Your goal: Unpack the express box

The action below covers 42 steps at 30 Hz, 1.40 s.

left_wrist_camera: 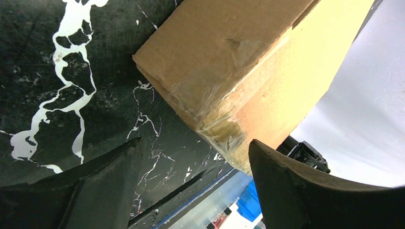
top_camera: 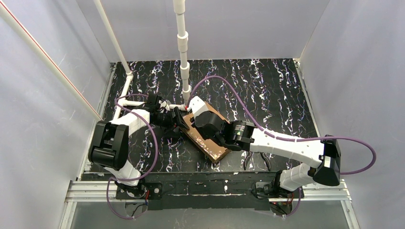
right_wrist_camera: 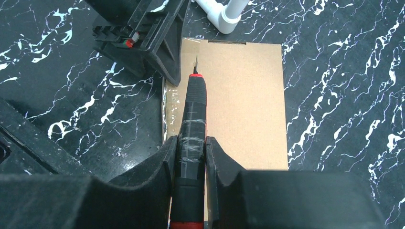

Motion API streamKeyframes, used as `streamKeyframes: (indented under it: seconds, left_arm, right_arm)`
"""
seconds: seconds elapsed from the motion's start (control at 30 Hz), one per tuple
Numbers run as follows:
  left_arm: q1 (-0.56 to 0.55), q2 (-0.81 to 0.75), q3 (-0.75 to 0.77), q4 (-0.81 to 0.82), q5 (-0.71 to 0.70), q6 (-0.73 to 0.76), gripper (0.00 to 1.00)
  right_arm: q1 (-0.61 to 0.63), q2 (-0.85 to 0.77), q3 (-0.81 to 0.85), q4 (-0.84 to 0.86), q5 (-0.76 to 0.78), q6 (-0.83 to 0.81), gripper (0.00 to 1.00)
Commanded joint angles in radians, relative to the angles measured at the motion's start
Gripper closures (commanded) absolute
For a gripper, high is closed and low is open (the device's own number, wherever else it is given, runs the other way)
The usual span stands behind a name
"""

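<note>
The express box [top_camera: 212, 143], flat brown cardboard, lies slantwise at the table's middle. My right gripper [right_wrist_camera: 191, 140] is shut on a black-and-red craft knife [right_wrist_camera: 193, 109]. The knife's short blade [right_wrist_camera: 196, 62] points down at the box lid [right_wrist_camera: 243, 95] near its far left edge. My left gripper [left_wrist_camera: 195, 143] stands open at the box's left side, its fingers [left_wrist_camera: 305, 191] on either side of a taped corner [left_wrist_camera: 215, 119] without closing on it. In the right wrist view a left finger [right_wrist_camera: 165, 52] rests against the lid's edge beside the blade.
A white pipe frame [top_camera: 184, 57] rises just behind the box. Pliers [top_camera: 258, 161] lie on the black marbled table [top_camera: 267, 90] by the right arm. A blue-and-clear packet [left_wrist_camera: 248, 200] shows low between the left fingers. Grey walls enclose three sides.
</note>
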Motion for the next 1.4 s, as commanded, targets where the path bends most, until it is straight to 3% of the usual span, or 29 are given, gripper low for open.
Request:
streamKeyframes:
  seconds: [0.0, 0.1, 0.33, 0.63, 0.8, 0.97, 1.13, 1.37]
  left_arm:
    - [0.0, -0.065, -0.003, -0.026, 0.008, 0.037, 0.22]
    - [-0.001, -0.085, -0.061, 0.064, 0.046, -0.001, 0.23]
    - [-0.001, -0.071, -0.059, 0.094, 0.079, -0.014, 0.24]
    - [0.001, -0.072, -0.029, 0.146, 0.029, -0.07, 0.29]
    - [0.002, 0.008, 0.041, 0.076, 0.014, -0.022, 0.3]
    - [0.025, 0.012, 0.031, 0.113, 0.04, 0.011, 0.29]
    - [0.076, 0.048, 0.019, 0.177, 0.124, -0.024, 0.37]
    - [0.087, 0.051, 0.011, 0.144, 0.176, 0.013, 0.44]
  right_arm:
    - [-0.001, -0.012, 0.051, 0.024, 0.041, -0.029, 0.99]
    - [0.0, -0.003, 0.061, 0.016, 0.04, -0.028, 0.99]
    - [0.0, -0.005, 0.092, -0.014, 0.053, -0.019, 0.99]
    - [-0.001, -0.039, 0.031, 0.017, 0.055, -0.027, 0.99]
    - [-0.001, -0.074, 0.001, 0.052, 0.049, -0.043, 0.99]
    - [-0.001, -0.056, -0.007, 0.076, 0.015, -0.07, 0.99]
    - [-0.001, -0.023, 0.036, 0.055, 0.008, -0.081, 0.99]
    - [-0.001, -0.031, 0.06, 0.062, -0.016, -0.056, 0.99]
